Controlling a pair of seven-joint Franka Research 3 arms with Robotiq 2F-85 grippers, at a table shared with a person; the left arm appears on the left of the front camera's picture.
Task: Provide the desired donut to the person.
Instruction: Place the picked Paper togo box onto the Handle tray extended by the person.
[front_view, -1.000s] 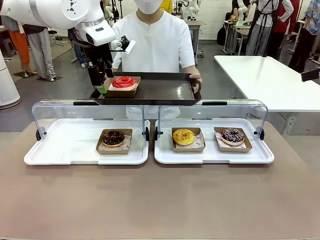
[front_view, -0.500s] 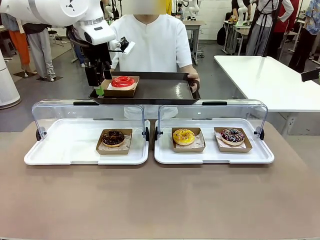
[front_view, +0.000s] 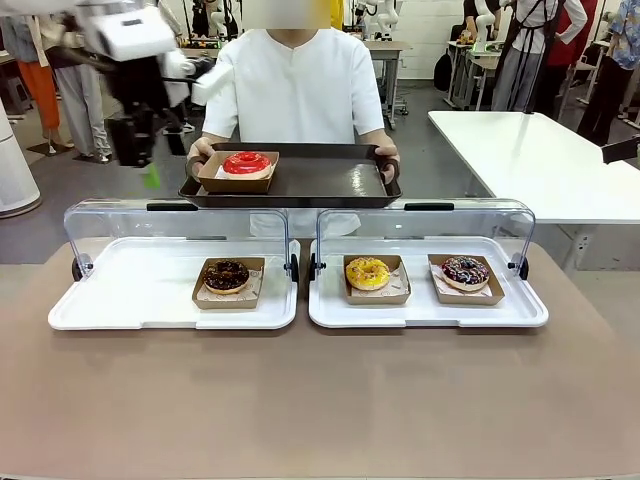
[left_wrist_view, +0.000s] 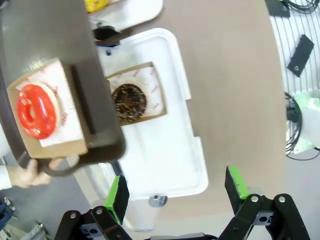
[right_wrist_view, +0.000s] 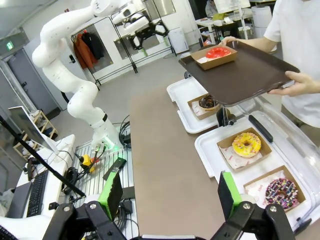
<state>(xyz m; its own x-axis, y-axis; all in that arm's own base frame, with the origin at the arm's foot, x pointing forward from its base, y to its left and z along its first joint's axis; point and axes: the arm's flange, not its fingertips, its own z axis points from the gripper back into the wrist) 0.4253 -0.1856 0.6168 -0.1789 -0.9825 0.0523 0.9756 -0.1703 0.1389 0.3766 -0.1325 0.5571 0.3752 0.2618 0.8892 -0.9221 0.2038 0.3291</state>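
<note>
Brown table (front_view: 300, 400) carries two lidded white display trays (front_view: 120, 300). At far left, the left gripper (front_view: 143, 165) hangs with jaws spread and empty, near the person's (front_view: 300, 80) dark serving tray (front_view: 330, 180), where the red-glazed donut (front_view: 247, 163) sits in its cardboard boat. The right gripper (right_wrist_view: 170, 192) is also wide open. A sideways swing could knock the hand-held tray and tip the donut.

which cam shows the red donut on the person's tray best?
Left wrist view: it looks down on the red donut, large, with ring and hole clear. Front view shows it small and side-on on the brown tray. Right wrist view shows it far off and tiny.
</note>
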